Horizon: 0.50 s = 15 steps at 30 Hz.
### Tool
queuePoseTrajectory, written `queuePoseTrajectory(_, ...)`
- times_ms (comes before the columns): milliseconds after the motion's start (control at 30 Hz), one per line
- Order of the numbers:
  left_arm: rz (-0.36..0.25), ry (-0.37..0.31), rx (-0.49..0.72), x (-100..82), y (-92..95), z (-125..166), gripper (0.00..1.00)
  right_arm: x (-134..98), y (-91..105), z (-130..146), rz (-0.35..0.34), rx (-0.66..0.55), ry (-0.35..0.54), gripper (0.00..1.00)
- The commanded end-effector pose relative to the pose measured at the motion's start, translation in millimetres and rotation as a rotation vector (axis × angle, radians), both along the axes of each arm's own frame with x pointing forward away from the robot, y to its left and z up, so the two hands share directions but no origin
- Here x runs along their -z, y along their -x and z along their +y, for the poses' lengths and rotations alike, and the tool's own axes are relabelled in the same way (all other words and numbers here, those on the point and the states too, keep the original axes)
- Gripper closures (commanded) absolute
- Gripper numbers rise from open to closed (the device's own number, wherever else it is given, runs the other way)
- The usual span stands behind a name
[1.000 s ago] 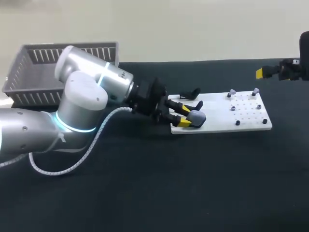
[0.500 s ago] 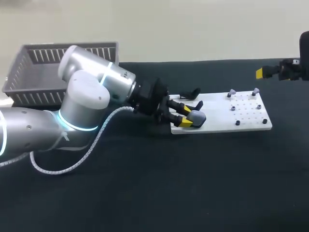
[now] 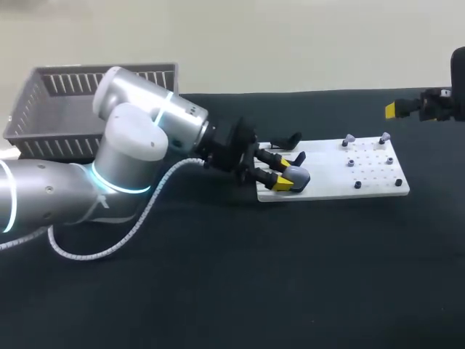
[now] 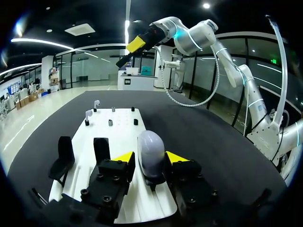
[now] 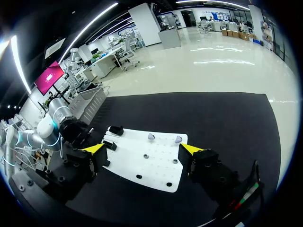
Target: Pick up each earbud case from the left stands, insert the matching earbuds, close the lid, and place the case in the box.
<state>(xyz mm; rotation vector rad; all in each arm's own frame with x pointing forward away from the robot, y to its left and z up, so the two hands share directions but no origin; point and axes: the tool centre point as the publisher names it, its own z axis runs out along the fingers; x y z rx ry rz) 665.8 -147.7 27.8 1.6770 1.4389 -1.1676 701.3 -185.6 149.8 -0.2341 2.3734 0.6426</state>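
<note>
Two yellow tips of left gripper (image 4: pixel 149 159) straddle grey earbud case (image 4: pixel 150 145) standing on white board (image 4: pixel 121 126), close either side, not clamped. Right gripper (image 5: pixel 143 149) gapes wide, holding nothing.

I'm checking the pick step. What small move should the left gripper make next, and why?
Probably close the left gripper on the grey earbud case. The case stands upright at the near end of the white board, right between the two yellow tips. A thin gap seems to show on one side, so it looks framed but not yet gripped.
</note>
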Motion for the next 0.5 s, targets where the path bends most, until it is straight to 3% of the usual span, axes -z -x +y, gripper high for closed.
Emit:
queuePoseTrajectory(33, 0.005, -0.001, 0.011, 3.2, -4.1, -3.5, 0.55, 0.0, 0.3, -0.2, -0.001, 0.000, 0.000, 0.00)
queuePoseTrajectory(267, 0.009, -0.003, 0.016, 4.5, -3.5, -6.0, 0.58, 0.0, 0.3, -0.2, -0.001, 0.000, 0.000, 0.00)
queuePoseTrajectory(400, 0.011, -0.006, 0.018, 5.3, -3.2, -7.3, 0.78, 0.0, 0.3, -0.2, -0.001, 0.000, 0.000, 0.00)
queuePoseTrajectory(467, 0.011, -0.006, 0.019, 5.7, -2.8, -7.7, 0.98, 0.0, 0.3, -0.2, -0.001, 0.000, 0.000, 0.00)
queuePoseTrajectory(500, 0.010, -0.006, 0.019, 5.8, -2.4, -7.9, 1.00, 0.0, 0.3, -0.2, -0.001, 0.000, 0.000, 0.00)
